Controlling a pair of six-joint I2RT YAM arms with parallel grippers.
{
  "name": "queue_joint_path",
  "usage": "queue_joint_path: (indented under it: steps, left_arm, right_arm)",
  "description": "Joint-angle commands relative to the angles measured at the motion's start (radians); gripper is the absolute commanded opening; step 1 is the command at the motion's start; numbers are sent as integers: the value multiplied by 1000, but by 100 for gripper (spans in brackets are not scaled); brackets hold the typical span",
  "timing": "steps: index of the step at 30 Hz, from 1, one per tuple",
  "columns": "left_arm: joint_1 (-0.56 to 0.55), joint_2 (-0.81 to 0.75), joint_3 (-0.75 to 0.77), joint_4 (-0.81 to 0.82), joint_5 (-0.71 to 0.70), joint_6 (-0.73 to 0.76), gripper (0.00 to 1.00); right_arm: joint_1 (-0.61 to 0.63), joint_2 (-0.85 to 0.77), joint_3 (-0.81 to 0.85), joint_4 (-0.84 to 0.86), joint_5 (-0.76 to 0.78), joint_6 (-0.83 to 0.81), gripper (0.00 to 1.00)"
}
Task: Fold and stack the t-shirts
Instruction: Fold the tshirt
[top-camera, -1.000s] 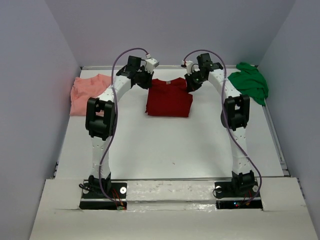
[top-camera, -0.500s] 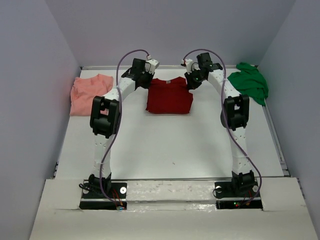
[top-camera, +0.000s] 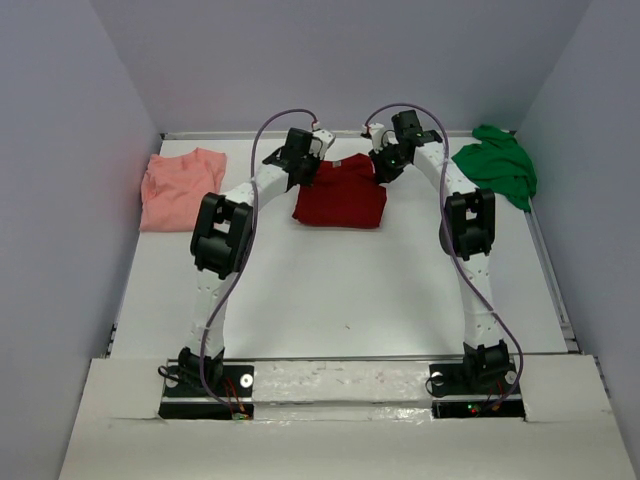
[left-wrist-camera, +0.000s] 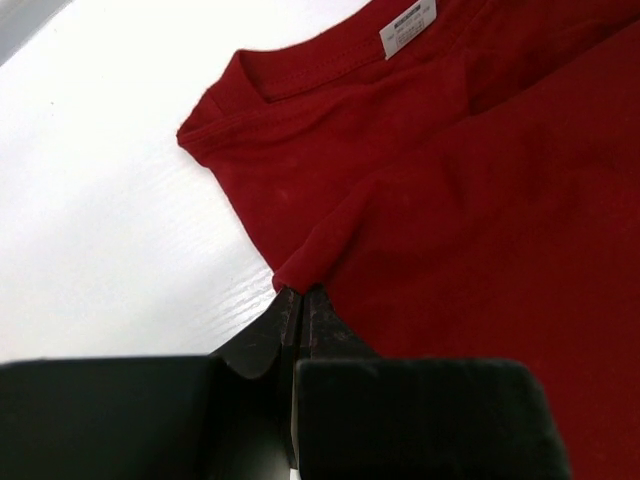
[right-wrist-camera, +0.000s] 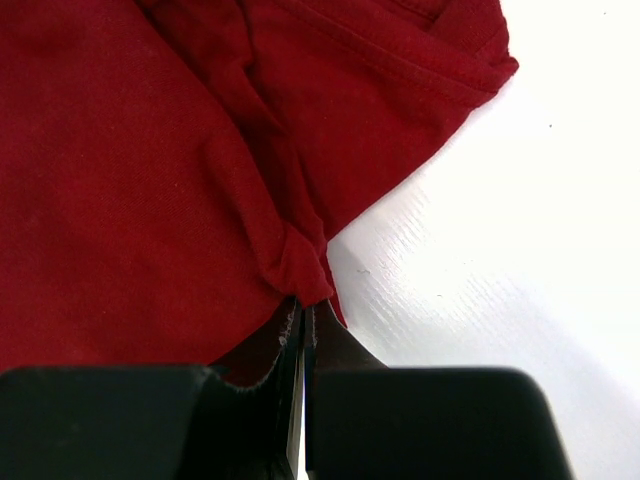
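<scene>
Red shirt (top-camera: 340, 200) held at both sides
The left claw (left-wrist-camera: 300, 305) and right claw (right-wrist-camera: 305, 312) each pinch its edge, closed.

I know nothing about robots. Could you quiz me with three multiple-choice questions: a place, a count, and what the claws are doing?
1. Where is the bright green cloth shirt?
A. far right corner
B. near edge
C. far left corner

2. How many shirts lie out?
A. two
B. three
C. four

3. The left gripper and right gripper are:
A. both open
B. both shut on the dark red cloth shirt
C. lifting the green shirt

Answers:
1 A: it lies bunched by the right wall.
2 B: green, dark red, and a salmon-pink cloth shirt.
3 B: the wrist views show closed tips pinching red cloth.
</scene>
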Motion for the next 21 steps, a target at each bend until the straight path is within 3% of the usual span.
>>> queue_joint_path:
  steps: [1, 7, 8, 10, 12, 13, 17, 19, 20, 21]
  left_arm:
    - [-10, 26, 36, 11, -93, -8, 0]
    - [-38, 58, 65, -1, -210, 1, 0]
    - [-43, 63, 69, -3, -234, 4, 0]
    - [-56, 70, 78, -7, -297, 9, 0]
    - [-64, 78, 81, -9, -357, 12, 0]
    - [-70, 78, 79, -8, -374, 12, 0]
    - [-87, 86, 76, 3, -468, 24, 0]
    - [-90, 90, 81, 8, -518, 30, 0]
    - [-93, 95, 82, 11, -550, 32, 0]
    - [-95, 95, 85, 14, -569, 33, 0]
  right_arm:
    - [-5, 1, -3, 52, 30, -22, 0]
    - [-5, 10, 5, 52, 44, -23, 0]
    - [-5, 10, 5, 52, 47, -23, 4]
    - [-5, 10, 3, 52, 51, -25, 28]
    - [-5, 6, 2, 52, 54, -25, 37]
    - [-5, 7, 2, 53, 55, -28, 46]
    - [-5, 7, 5, 53, 65, -32, 51]
    - [-5, 7, 13, 53, 73, -29, 65]
    - [-5, 4, 14, 53, 74, -29, 79]
    - [-5, 3, 16, 53, 81, -28, 85]
